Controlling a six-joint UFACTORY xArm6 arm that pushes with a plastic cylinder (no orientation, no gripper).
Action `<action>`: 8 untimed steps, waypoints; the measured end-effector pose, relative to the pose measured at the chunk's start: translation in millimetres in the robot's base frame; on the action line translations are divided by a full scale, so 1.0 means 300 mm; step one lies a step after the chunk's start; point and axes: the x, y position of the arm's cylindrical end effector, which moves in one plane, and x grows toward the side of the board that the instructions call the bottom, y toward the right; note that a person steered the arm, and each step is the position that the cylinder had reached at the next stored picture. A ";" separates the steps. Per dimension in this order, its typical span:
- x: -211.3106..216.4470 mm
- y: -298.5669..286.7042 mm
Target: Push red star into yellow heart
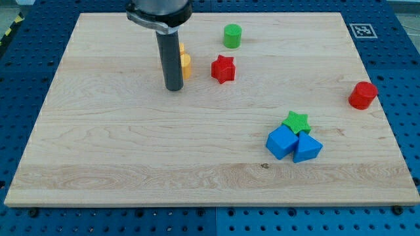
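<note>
The red star (223, 69) lies on the wooden board (131, 151) in the upper middle of the view. The yellow heart (186, 63) is just to its left, partly hidden behind my rod. A small gap separates star and heart. My tip (174, 88) rests on the board at the lower left of the yellow heart, close to it or touching it, and well to the left of the red star.
A green cylinder (231, 36) stands above the red star. A red cylinder (362, 95) is at the view's right. A green star (296, 122) and two blue blocks (283, 141) (307, 148) cluster at the lower right.
</note>
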 end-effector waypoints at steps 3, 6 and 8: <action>0.070 0.425; -0.118 0.279; -0.115 0.229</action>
